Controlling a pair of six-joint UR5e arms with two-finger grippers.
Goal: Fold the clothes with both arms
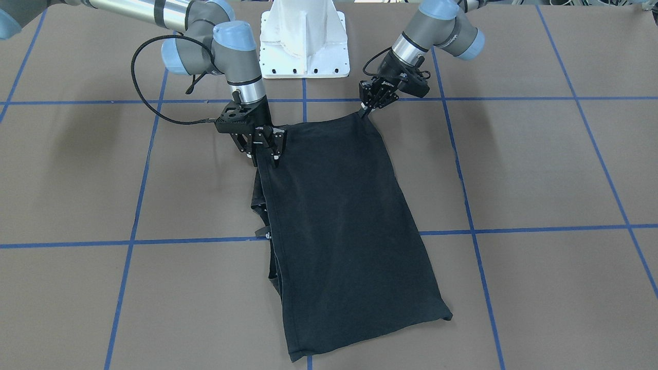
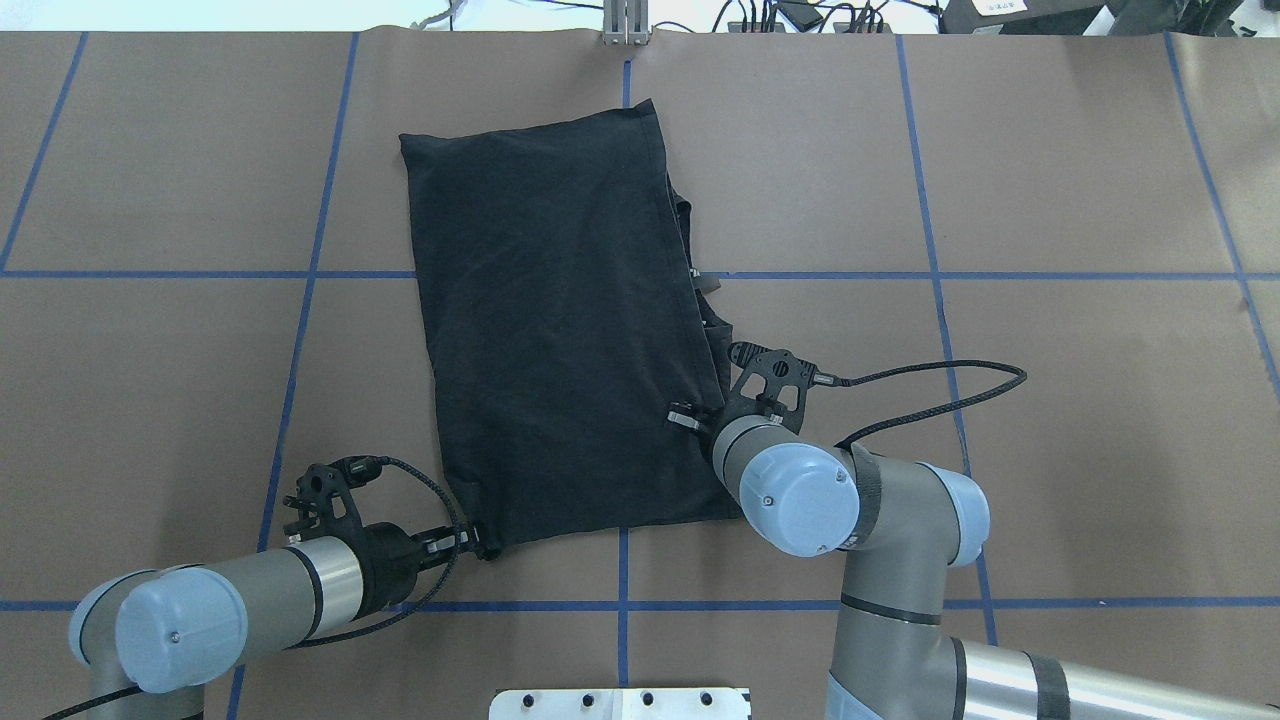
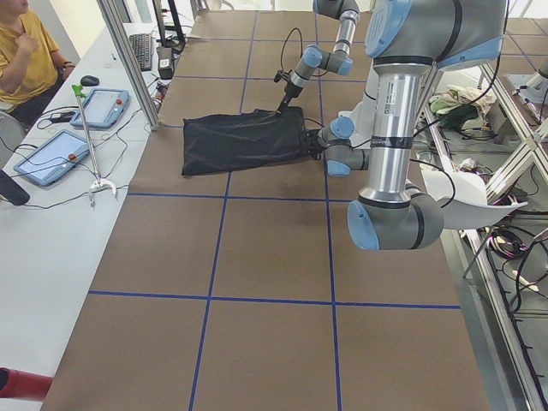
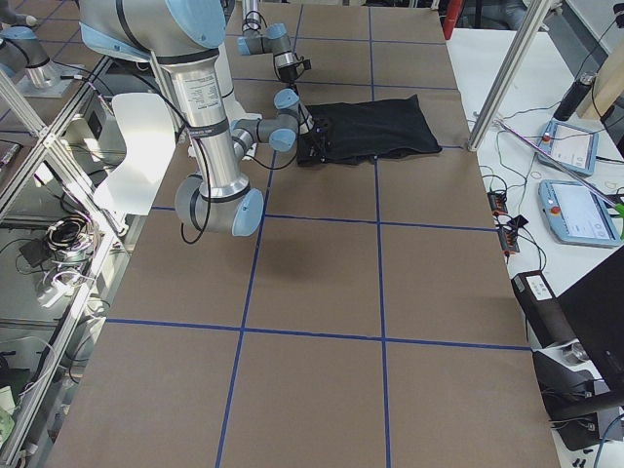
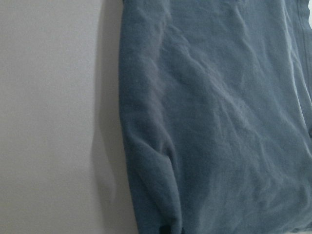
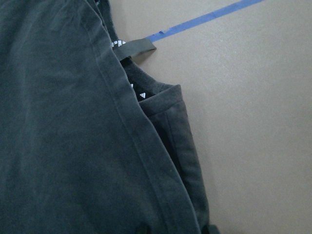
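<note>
Black T-shirt part-folded on the table, seen from the robot's side outward. Nearest, beside the white pedestal base (image 2: 620,703), the left gripper (image 1: 365,110) is clenched on the near left corner of the T-shirt (image 2: 550,320), which rises to a small peak at its fingertips. A little farther out, the right gripper (image 1: 266,156) stands over the shirt's right edge; its fingers are still closing on the layered hem, though the wrist view shows only their tips. Beyond both grippers the garment lies flat, plain side up, as a long rectangle reaching across a blue tape line (image 2: 930,275) towards the far edge of the brown table (image 2: 1050,180). Under the right edge the collar (image 6: 161,100) and a loose label strip (image 6: 136,46) peep out.

Risks, as judged: the left grip holds very little cloth and could slip under tension. The right grip may catch only the upper layers, so the collar side could fall free. Uneven lifting would skew the fold.
</note>
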